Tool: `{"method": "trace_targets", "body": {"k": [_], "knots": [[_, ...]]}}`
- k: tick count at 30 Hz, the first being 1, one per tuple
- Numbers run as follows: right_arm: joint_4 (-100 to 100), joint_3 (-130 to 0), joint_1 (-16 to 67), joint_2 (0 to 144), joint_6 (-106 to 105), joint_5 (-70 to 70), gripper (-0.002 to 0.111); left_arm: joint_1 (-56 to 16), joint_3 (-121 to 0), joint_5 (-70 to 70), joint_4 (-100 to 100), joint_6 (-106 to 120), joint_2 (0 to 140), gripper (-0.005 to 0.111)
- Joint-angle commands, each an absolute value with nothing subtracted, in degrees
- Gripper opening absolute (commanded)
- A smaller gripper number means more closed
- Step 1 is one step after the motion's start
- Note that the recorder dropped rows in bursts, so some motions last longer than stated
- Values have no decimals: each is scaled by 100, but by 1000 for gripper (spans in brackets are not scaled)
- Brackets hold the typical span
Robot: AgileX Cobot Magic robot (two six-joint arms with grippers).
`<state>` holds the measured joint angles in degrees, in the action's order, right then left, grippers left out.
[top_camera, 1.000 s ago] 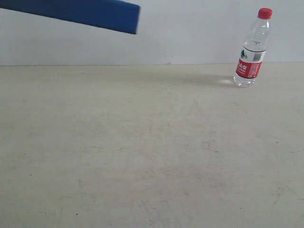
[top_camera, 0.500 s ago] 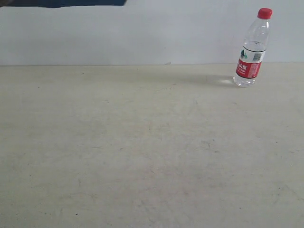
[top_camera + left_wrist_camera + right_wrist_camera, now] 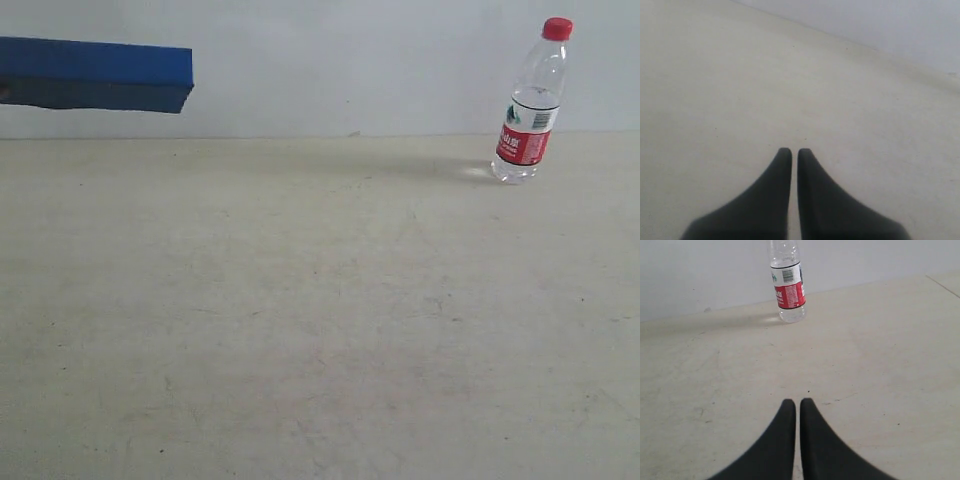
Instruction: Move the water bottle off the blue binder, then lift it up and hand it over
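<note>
The water bottle stands upright at the far right of the table, clear with a red cap and a red, white and green label. It also shows in the right wrist view, the water bottle well ahead of my right gripper, which is shut and empty. The blue binder hangs in the air at the upper left of the exterior view, roughly level; what holds it is out of frame. My left gripper is shut over bare table, holding nothing. Neither gripper shows in the exterior view.
A pale beige table fills the view, meeting a plain white wall behind it. A table edge or seam shows in the right wrist view, off to one side of the bottle.
The blue binder rose almost out of the top of the exterior view, then came back lower and further left, now level. The bottle has not moved.
</note>
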<state>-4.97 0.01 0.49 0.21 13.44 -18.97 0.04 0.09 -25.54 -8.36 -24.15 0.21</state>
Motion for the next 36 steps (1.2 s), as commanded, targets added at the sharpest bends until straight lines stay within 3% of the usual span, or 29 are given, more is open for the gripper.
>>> {"method": "trace_targets", "body": {"k": [1,7,12,17,36], "knots": [[-493,0,55,0,1314,-1843,1,268,0,-2495,-530,-2058,0,4],[-493,0,55,0,1314,-1843,1,258,0,-2321,-1739,-3154,0,4],[-493,0,55,0,1314,-1843,1,258,0,-1990,-2059,-2771,0,4],[-493,0,55,0,1314,-1843,1,138,0,-2251,-1863,-1687,0,4],[-492,0,55,0,1314,-1827,1,-3,0,-2118,-1629,-1617,0,4]]}}
